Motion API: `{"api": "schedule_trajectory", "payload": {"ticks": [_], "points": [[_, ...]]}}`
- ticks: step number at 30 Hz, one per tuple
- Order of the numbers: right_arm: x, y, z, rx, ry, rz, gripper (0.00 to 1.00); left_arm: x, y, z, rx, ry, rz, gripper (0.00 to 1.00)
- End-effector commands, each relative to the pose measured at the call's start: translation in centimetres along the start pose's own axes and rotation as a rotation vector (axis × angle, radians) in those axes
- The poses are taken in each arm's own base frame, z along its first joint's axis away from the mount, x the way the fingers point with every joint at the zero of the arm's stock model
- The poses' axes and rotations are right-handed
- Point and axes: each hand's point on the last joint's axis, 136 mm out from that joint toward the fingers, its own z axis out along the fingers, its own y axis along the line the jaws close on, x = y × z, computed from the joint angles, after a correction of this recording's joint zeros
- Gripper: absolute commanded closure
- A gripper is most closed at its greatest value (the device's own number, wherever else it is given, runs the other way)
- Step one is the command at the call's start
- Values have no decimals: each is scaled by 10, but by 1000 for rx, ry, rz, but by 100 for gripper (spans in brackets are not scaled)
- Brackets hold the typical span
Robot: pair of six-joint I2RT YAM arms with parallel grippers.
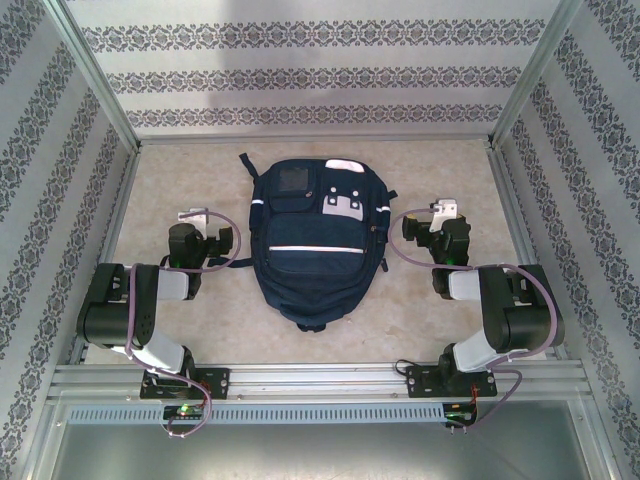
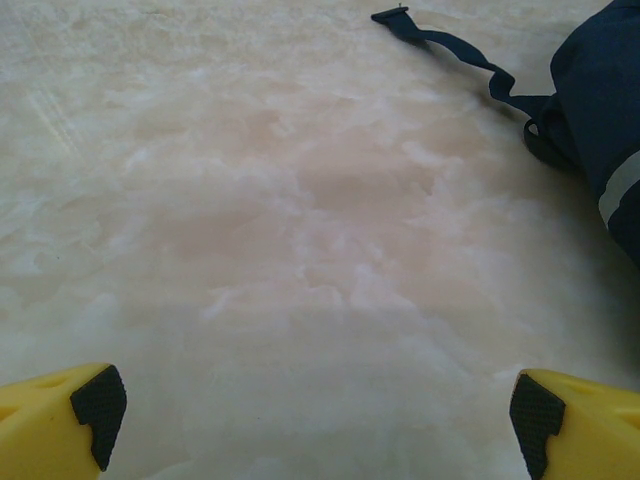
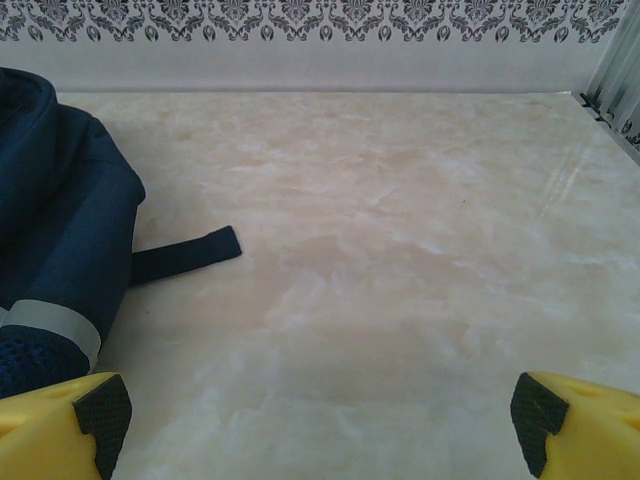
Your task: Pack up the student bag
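Top external, student bag (image 1: 305,250), grey patch (image 1: 346,203) perhaps a label, unreadable, left fingers (image 2: 40,425) and right fingers (image 3: 590,425) spread, empty

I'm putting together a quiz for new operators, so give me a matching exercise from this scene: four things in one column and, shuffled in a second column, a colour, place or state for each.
Column one
1 student bag
2 left arm
3 right arm
4 table

Column two
A jaws open, bag on its left
B beige, marbled
C navy, lying flat in mid-table
D jaws open, bag on its right

Pairs: 1-C, 2-D, 3-A, 4-B
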Motion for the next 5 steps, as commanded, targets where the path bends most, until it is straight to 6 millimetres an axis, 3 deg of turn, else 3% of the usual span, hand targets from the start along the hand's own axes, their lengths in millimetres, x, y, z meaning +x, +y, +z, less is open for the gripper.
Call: {"api": "schedule_trajectory", "payload": {"ticks": [1, 5], "points": [[-5, -3, -2, 7, -17, -1, 2, -17, -4, 2, 7, -54, 24, 1], [-5, -3, -2, 7, -18, -1, 2, -17, -4, 1, 7, -55, 24, 1]]}}
